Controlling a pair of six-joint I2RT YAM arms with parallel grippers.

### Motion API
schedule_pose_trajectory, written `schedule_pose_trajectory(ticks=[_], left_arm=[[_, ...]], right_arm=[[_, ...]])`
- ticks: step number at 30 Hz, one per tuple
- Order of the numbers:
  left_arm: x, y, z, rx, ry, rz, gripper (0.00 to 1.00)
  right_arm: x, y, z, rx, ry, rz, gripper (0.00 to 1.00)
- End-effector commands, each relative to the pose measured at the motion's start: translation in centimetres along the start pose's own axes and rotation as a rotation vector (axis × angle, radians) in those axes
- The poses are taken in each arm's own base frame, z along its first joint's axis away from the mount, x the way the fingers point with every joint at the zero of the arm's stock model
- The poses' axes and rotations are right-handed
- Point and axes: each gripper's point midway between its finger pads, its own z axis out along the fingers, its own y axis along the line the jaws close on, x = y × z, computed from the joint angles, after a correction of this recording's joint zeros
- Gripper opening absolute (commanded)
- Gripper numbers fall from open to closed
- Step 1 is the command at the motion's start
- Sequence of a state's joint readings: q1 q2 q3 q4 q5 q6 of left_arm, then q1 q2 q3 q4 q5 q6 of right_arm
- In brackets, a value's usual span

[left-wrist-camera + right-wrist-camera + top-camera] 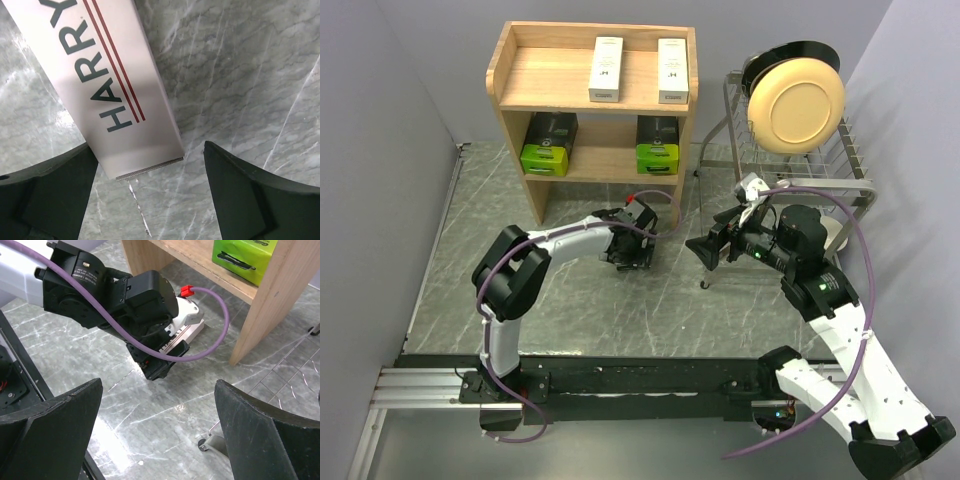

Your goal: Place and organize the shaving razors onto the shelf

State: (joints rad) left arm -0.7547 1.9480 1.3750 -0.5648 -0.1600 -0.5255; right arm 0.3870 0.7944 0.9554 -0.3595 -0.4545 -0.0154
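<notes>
Straddling the last white box point(107, 85) with the left gripper point(632, 252), fingers released — snug against one, clear of the other, so not yet gripped. Lying flat on the table point(570, 310) just before the shelf point(545, 80), where two white boxes point(607, 68) above and two green packs point(548, 145) below leave room top left. Holding the right gripper point(708, 250) aside, released as well — probably for clearance.

Wire dish rack point(840, 170) w/ cream plate point(796, 102), marble table point(580, 310).

Grey marbled table point(740, 320)
The wooden shelf point(534, 185) and the wire rack point(850, 165) stand on it; one white razor box point(115, 90) lies flat.
</notes>
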Motion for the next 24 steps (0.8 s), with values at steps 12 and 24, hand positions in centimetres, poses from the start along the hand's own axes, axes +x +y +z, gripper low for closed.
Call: schedule_pose_trajectory(ticks=[12,24], left_arm=[[0.7,2.1,1.2,-0.073,0.015,-0.083,0.72],[1.8,0.2,-2.0,0.245,0.060,-0.067,0.49]], right_arm=[[-0.8,-0.2,0.2,0.000,-0.013,-0.002,1.00],[-0.2,0.1,0.9,-0.028,0.003,0.052,1.00]])
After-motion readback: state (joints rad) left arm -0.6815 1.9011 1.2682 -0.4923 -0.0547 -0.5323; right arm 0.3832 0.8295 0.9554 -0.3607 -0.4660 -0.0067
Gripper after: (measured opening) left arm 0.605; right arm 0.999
